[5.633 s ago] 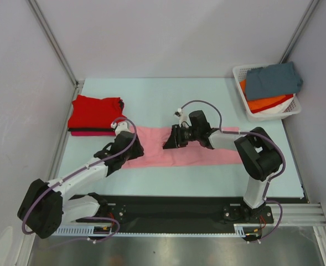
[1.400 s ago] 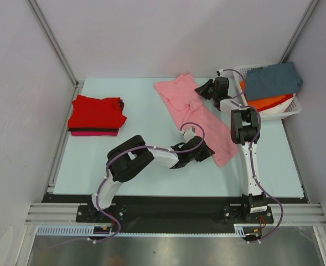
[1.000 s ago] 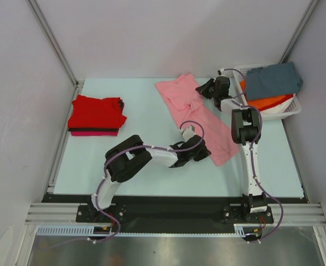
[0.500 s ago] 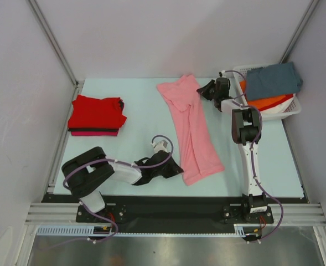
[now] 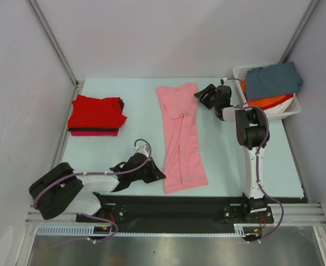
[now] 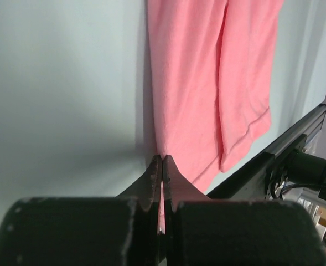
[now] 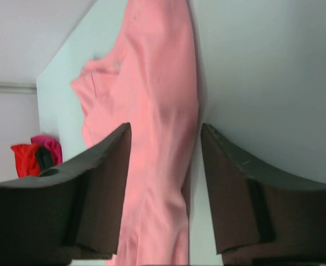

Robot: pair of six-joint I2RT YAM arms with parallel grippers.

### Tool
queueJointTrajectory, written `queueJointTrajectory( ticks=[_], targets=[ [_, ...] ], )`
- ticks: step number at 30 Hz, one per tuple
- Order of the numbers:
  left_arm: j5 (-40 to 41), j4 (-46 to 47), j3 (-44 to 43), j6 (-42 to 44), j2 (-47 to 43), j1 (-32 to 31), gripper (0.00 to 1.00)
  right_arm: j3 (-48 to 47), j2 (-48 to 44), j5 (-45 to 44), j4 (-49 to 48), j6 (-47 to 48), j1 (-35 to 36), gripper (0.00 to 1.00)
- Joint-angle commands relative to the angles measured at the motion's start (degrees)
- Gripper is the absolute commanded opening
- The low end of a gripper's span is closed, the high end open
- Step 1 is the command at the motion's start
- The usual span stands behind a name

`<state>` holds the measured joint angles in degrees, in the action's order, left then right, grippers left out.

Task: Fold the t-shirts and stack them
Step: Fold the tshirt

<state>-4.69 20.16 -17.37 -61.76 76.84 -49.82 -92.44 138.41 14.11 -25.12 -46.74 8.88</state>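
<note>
The light pink t-shirt (image 5: pixel 180 138) lies as a long narrow strip from the table's far middle to the near edge. My left gripper (image 5: pixel 158 176) is low at its near left corner, shut on the pink cloth (image 6: pixel 207 83), and a sliver of pink shows between the left gripper (image 6: pixel 161 159) fingertips. My right gripper (image 5: pixel 202 95) stands open just right of the shirt's far end. In the right wrist view the pink t-shirt (image 7: pixel 151 83) lies between and beyond the right gripper (image 7: pixel 165 127) fingertips, not pinched.
A folded red t-shirt (image 5: pixel 96 111) sits on a magenta one (image 5: pixel 93 133) at the far left, also seen as the red stack (image 7: pixel 32 152). The white basket (image 5: pixel 269 115) at the far right holds a slate grey-blue shirt (image 5: pixel 273 80) over an orange one (image 5: pixel 265 102).
The left gripper dragged the shirt's near end left and toward the near edge, straightening it. The right gripper opened and let go of the far end.
</note>
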Motion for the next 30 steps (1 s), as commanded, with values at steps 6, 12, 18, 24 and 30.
queueJointTrajectory(
  ticks=[6,12,18,24,30],
  targets=[
    [-8.4,-9.3,5.1,7.9,-11.8,7.3,0.0,7.1,-7.3,0.0,-5.8,-0.6,0.2,0.62],
    [-9.3,-17.7,5.3,10.0,-19.4,8.7,0.13,-2.9,-1.7,1.4,0.5,2.3,-0.1,0.61],
    [-6.4,-22.4,1.1,13.1,-22.3,14.5,0.76,-8.4,2.0,0.8,6.7,4.3,-0.6,0.59],
    [-5.0,-18.7,-10.8,17.5,-11.2,22.1,0.78,-10.4,1.8,-4.0,12.2,7.9,-0.8,0.55],
    [-4.5,-9.1,-24.7,16.4,6.5,26.2,0.76,-16.9,4.6,-5.4,19.7,10.2,-0.2,0.49]
  ],
)
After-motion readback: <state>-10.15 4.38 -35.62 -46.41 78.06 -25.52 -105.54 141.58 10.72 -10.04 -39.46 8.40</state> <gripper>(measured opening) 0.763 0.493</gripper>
